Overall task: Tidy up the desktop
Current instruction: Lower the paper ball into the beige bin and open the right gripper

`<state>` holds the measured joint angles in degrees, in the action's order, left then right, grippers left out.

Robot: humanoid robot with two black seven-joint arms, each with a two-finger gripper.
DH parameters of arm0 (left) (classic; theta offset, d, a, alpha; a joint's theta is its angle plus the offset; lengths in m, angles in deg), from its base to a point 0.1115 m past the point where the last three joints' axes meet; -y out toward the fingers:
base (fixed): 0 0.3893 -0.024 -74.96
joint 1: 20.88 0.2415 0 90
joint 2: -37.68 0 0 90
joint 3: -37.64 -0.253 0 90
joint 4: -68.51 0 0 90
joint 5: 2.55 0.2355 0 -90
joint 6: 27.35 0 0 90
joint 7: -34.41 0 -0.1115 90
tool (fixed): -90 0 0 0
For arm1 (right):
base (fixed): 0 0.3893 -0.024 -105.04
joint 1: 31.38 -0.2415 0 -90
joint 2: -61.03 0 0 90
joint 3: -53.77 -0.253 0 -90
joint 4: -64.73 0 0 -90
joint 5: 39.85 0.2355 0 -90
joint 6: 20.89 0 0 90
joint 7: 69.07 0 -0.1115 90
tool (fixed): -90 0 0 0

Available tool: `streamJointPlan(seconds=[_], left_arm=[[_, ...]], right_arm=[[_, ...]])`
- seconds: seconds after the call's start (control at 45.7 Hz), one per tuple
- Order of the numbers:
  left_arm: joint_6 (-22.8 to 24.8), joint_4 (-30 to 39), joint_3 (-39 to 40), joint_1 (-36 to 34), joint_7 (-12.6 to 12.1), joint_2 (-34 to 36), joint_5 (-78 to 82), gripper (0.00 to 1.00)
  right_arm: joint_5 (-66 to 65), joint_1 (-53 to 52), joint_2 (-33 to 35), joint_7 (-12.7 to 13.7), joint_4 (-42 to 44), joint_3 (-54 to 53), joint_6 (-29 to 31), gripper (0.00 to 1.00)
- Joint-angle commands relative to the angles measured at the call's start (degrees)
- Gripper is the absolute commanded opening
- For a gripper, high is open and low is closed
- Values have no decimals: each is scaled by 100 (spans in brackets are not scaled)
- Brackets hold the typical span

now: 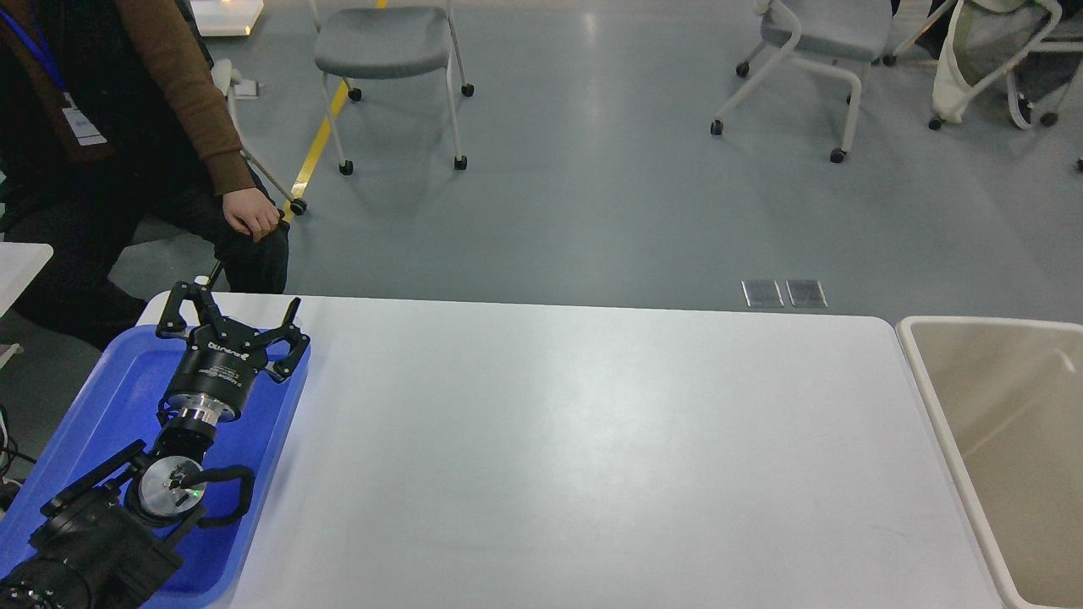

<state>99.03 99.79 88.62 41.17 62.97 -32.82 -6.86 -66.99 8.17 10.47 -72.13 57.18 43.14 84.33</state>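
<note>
— Where's the desktop (pixel 592 440)?
— Centre of view, white; its near edge is cut off by the frame.
— What's beside it?
— A blue tray (pixel 101 397) at its left edge, partly hidden under the left arm; a beige bin (pixel 998 440) at its right edge, cropped.
— The left gripper (pixel 233 317)?
— Over the tray's far corner, fingers spread wide, holding nothing.
— Beyond?
— A seated person (pixel 127 127) and wheeled chairs (pixel 389 51).

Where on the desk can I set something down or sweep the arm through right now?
The desktop shows bare from the blue tray on its left edge across to the beige bin on the right. The only crowded spot is over the tray, where the left gripper hangs open.
</note>
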Motion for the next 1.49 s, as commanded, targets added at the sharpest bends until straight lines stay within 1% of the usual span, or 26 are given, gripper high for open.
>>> streamJointPlan(seconds=[0.0,0.088,0.153,0.219,0.307,0.482,0.745,0.766,0.898,0.92,1.007,1.029,1.073,1.095,1.467], left_arm=[[0,1,0,1,0,-8,0,100],[0,1,0,1,0,-8,0,100],[0,1,0,1,0,-8,0,100],[-8,1,0,1,0,-8,0,100],[-8,1,0,1,0,-8,0,100],[-8,1,0,-8,0,-8,0,100],[-8,1,0,-8,0,-8,0,100],[-8,-7,0,-8,0,-8,0,100],[-8,1,0,-8,0,-8,0,100],[-8,1,0,-8,0,-8,0,100],[-8,1,0,-8,0,-8,0,100],[-8,1,0,-8,0,-8,0,100],[-8,1,0,-8,0,-8,0,100],[-8,1,0,-8,0,-8,0,100],[-8,-7,-9,-26,0,-8,0,100]], right_arm=[[2140,607,-1175,709,1081,-45,-1090,0],[2852,695,-1430,1017,1081,-62,-1494,0],[3318,748,-1535,1167,1081,-106,-1671,0],[3618,818,-1597,1255,1072,-185,-1776,0],[3742,932,-1685,1290,1072,-352,-1864,0],[3742,1082,-1747,1282,1072,-756,-1873,0],[3742,1161,-1747,1273,1063,-818,-1864,0],[3742,1161,-1747,1273,1063,-818,-1864,4],[3742,1152,-1747,1273,1063,-827,-1856,44],[3750,1152,-1747,1273,1054,-835,-1838,50],[3750,1143,-1747,1255,1002,-827,-1812,63],[3751,1143,-1747,1246,993,-827,-1812,70],[3742,1126,-1747,1238,984,-827,-1803,93],[3742,1117,-1738,1229,984,-827,-1803,100],[3680,924,-1720,1202,870,-712,-1750,100]])
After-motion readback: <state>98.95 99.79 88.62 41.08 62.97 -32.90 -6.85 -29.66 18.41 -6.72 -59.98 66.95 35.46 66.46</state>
